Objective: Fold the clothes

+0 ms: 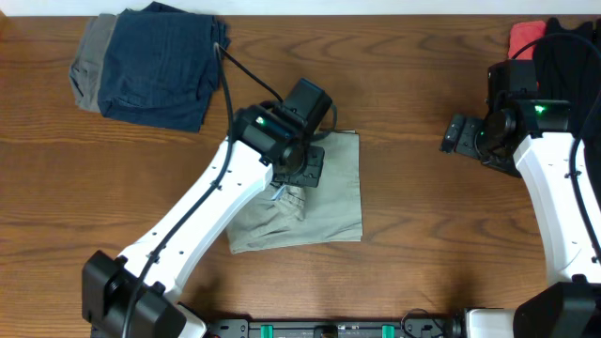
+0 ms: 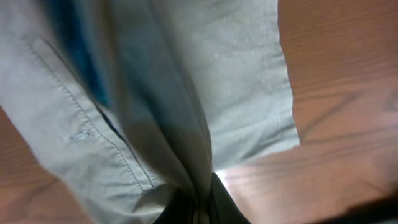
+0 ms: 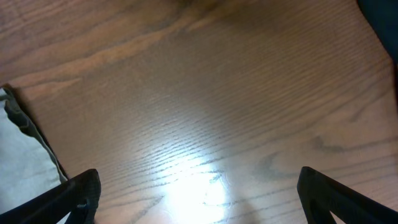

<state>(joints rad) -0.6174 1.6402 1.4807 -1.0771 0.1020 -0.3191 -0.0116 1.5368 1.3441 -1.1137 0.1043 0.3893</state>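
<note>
overhead: khaki shorts (image 1: 333,197) lie on the desk (image 1: 423,244), half folded. left gripper (image 1: 299,180) clamped on a fabric ridge; right gripper (image 1: 460,134) spread wide, empty, well apart. we judge: carry the fold low, release flat, edges aligned.

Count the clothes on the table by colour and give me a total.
khaki shorts: 1
navy piece: 1
grey piece, partly under the navy one: 1
red piece: 1
black piece, partly cut off at the edge: 1
Total: 5
</note>
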